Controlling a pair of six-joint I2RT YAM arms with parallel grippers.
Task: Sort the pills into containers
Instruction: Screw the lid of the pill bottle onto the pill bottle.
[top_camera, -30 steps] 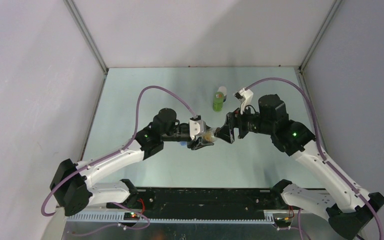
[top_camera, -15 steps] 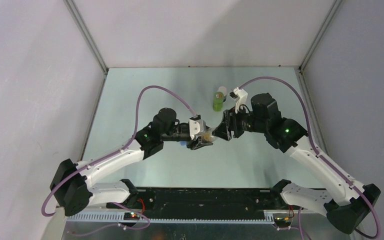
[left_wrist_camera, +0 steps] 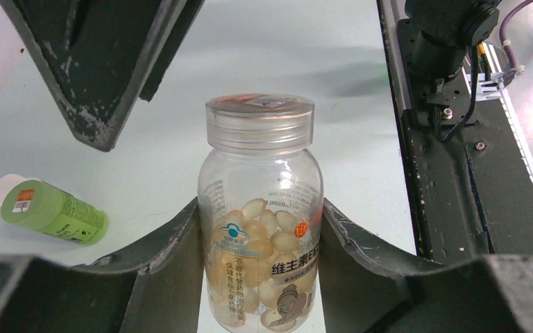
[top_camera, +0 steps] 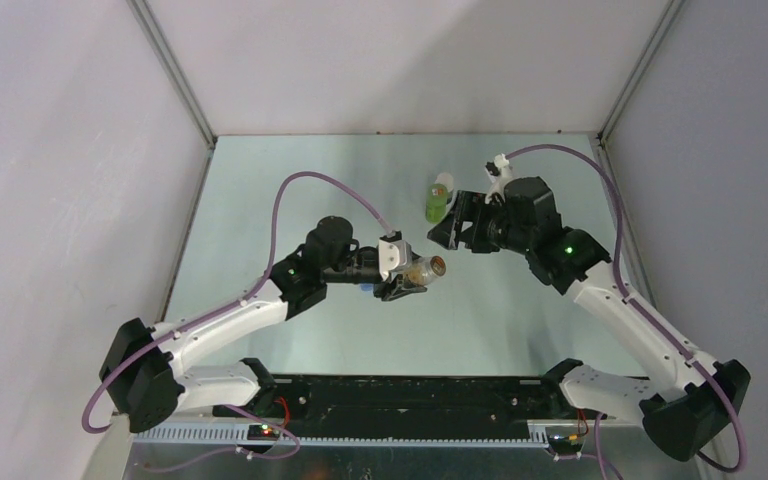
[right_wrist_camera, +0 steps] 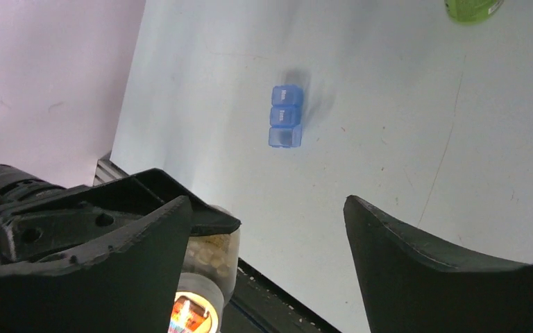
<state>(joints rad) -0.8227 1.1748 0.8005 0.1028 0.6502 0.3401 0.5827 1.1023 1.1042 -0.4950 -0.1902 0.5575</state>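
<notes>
Left tool (top_camera: 412, 274) clenched on clear pill bottle (left_wrist_camera: 261, 229); cap on, pale capsules inside. Right tool (right_wrist_camera: 267, 208) released, jaws wide, nothing between them. Green bottle (left_wrist_camera: 54, 211) stands upright on the desk (top_camera: 290, 190). Blue three-cell pill box (right_wrist_camera: 285, 116) also on desk; lids apparently shut, view blurred.

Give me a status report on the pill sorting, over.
Left claw shut on clear pill bottle, cap on. Right claw open, empty. Blue pill organizer on table. Green bottle standing clear of both claws.
</notes>
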